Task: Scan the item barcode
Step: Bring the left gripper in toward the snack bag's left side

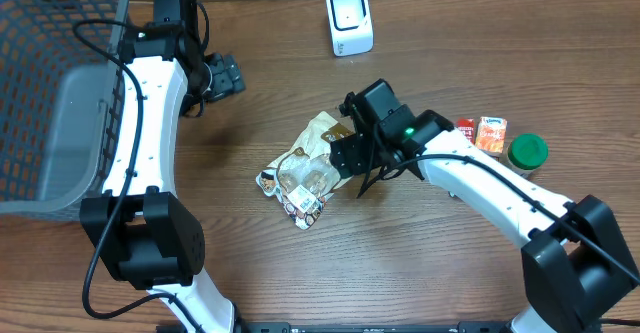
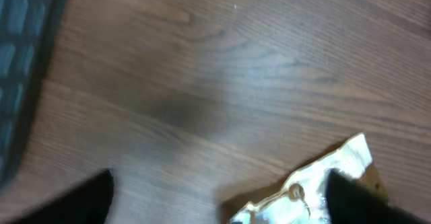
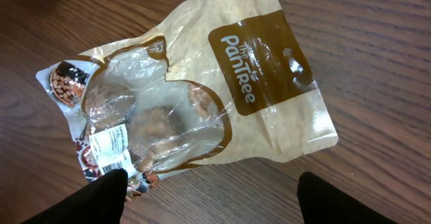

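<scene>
the snack bag (image 1: 308, 168) lies flat on the wooden worktop (image 1: 260, 263) near the middle, held by neither arm. its brown "pantree" header points toward the far side and its clear window faces up. a white printed label (image 3: 111, 146) sits on the window end. the print is small, but a barcode can be made out on it.

the right fingers (image 3: 94, 200) hang just above the bag, spread wide, one at each lower corner of the wrist view, with nothing gripped between them. the left fingers (image 2: 84, 197) are apart from the bag, over bare wood near the grey basket (image 1: 40, 83). they too stand wide with nothing in them, and a corner of the bag shows at the bottom edge of their view.

the white scanner (image 1: 350, 21) stands upright at the far edge, well apart from the bag. beside the right arm, a small red packet (image 1: 466, 128), an orange packet (image 1: 491, 133) and a green-lidded jar (image 1: 527, 151) stand close together.
</scene>
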